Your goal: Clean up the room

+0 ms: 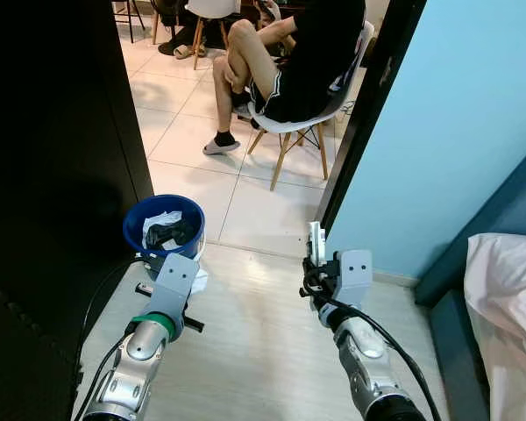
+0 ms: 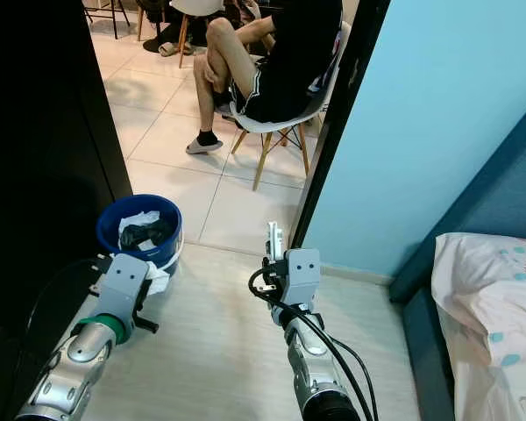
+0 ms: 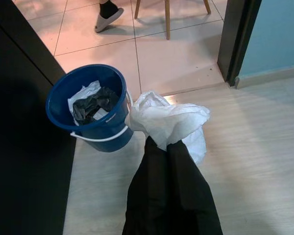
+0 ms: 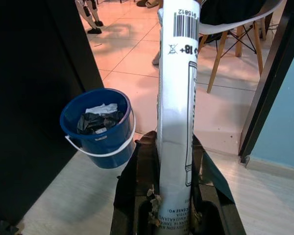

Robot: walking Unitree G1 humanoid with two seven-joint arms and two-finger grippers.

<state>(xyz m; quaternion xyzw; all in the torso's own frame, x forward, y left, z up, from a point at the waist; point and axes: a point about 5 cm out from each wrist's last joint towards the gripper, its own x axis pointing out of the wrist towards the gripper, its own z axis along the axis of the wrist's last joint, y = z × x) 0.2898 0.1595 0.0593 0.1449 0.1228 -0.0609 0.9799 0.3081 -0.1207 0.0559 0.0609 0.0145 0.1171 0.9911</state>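
You can't see the person (image 1: 285, 61) above the chest, and the bucket's (image 1: 163, 227) contents look like crumpled rubbish, perhaps.

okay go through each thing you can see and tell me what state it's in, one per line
blue bucket: upright on the floor, partly filled with trash
crumpled white tissue: held beside the bucket
left gripper: shut on the tissue
white flat package: held upright
right gripper: shut on the package
person: seated on a chair
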